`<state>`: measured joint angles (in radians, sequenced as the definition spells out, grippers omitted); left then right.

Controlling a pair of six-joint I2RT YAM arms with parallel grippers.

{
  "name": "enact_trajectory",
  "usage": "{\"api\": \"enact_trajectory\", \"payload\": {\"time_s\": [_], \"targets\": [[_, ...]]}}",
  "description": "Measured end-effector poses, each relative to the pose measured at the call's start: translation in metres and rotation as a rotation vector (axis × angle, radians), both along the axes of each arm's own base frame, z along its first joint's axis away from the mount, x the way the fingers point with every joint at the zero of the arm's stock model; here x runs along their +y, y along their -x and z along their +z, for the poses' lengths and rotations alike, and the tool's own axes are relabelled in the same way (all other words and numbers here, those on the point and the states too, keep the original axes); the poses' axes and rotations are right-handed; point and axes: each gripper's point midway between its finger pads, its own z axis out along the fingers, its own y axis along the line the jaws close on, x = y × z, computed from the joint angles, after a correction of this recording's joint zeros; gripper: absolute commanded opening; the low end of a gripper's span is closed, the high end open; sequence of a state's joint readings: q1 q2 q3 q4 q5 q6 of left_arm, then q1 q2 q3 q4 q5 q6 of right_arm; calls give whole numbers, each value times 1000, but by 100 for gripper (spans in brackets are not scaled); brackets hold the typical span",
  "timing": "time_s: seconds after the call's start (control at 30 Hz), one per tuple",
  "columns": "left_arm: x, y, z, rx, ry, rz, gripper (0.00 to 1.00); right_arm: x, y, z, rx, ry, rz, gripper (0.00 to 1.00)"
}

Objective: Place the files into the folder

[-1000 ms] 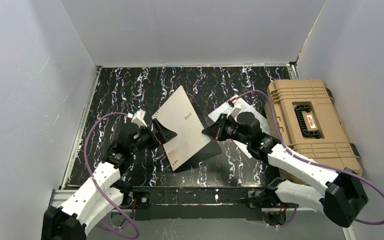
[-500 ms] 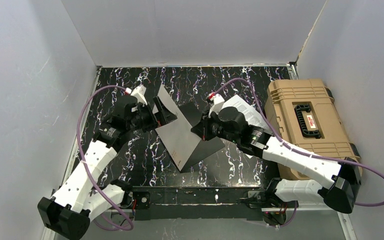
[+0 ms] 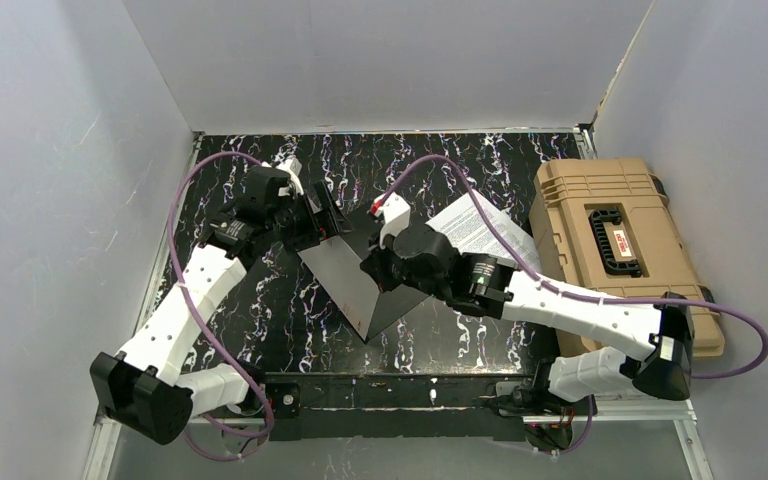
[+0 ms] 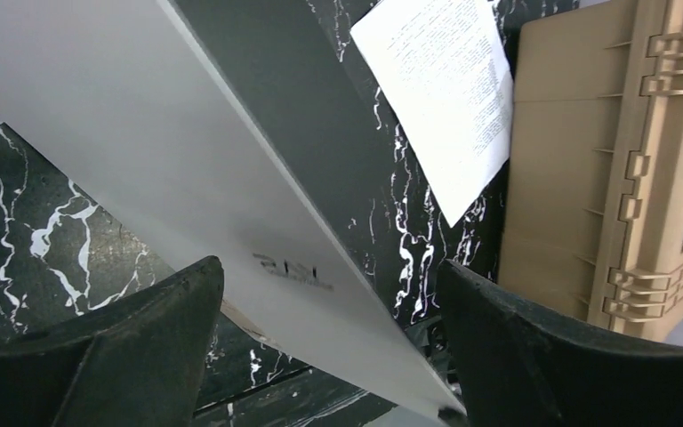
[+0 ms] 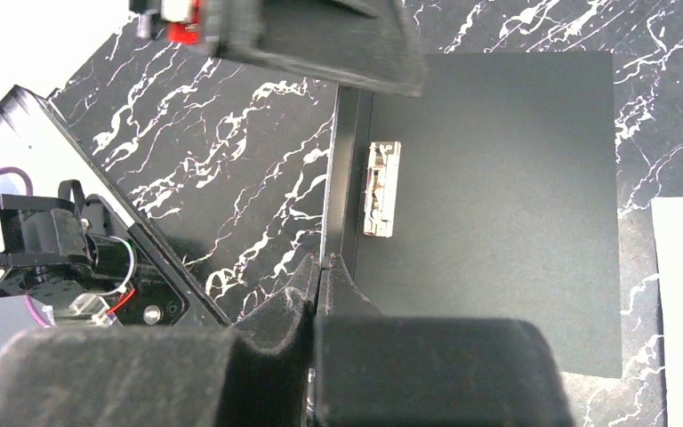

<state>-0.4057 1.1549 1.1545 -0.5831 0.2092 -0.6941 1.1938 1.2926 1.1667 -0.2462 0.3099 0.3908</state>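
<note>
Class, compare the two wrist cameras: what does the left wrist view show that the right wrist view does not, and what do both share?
Left wrist only: the pale printed outside of the folder, the print on the files, and the tan case. Right wrist only: the folder's black inside with its metal clip, and the right gripper shut on the cover's edge. Both: the folder and the marbled table.

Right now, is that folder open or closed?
Open. The folder has its cover raised, and the black inside with its metal clip lies bare.
</note>
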Motion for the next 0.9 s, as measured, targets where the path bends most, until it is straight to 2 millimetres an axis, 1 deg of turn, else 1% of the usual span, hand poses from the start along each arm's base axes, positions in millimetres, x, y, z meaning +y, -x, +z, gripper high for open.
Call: {"api": "enact_trajectory", "payload": {"time_s": [0.13,0.2,0.33,0.47,0.6,0.63,0.67,0.7,0.77,0.83,0.9], "targets": [[2,-4,-4,21,-32,-1,71,9,9,1,-44,32,7,1],[3,-6,-3,19,-46,-3,63,12,13,1,-68,48,1,1],[8,-4,-4,21,-79,-3,48,17,21,2,-122,92,-17,1],[14,-1,-9,36,-110,-5,34,31,28,2,-170,131,-27,1],[17,0,-10,35,-125,-2,23,42,33,0,-198,155,-32,1],[18,0,-10,33,-129,0,20,44,33,-1,-203,160,-32,6],[19,1,-10,31,-134,2,16,46,34,-1,-206,163,-32,12],[20,1,-9,29,-138,4,10,48,34,-1,-209,165,-30,21],[23,2,-10,28,-150,9,1,51,36,0,-215,167,-22,33],[26,2,-12,34,-162,14,0,54,39,4,-219,158,-7,43],[26,0,-13,31,-170,10,0,55,42,9,-229,155,5,50]]}}
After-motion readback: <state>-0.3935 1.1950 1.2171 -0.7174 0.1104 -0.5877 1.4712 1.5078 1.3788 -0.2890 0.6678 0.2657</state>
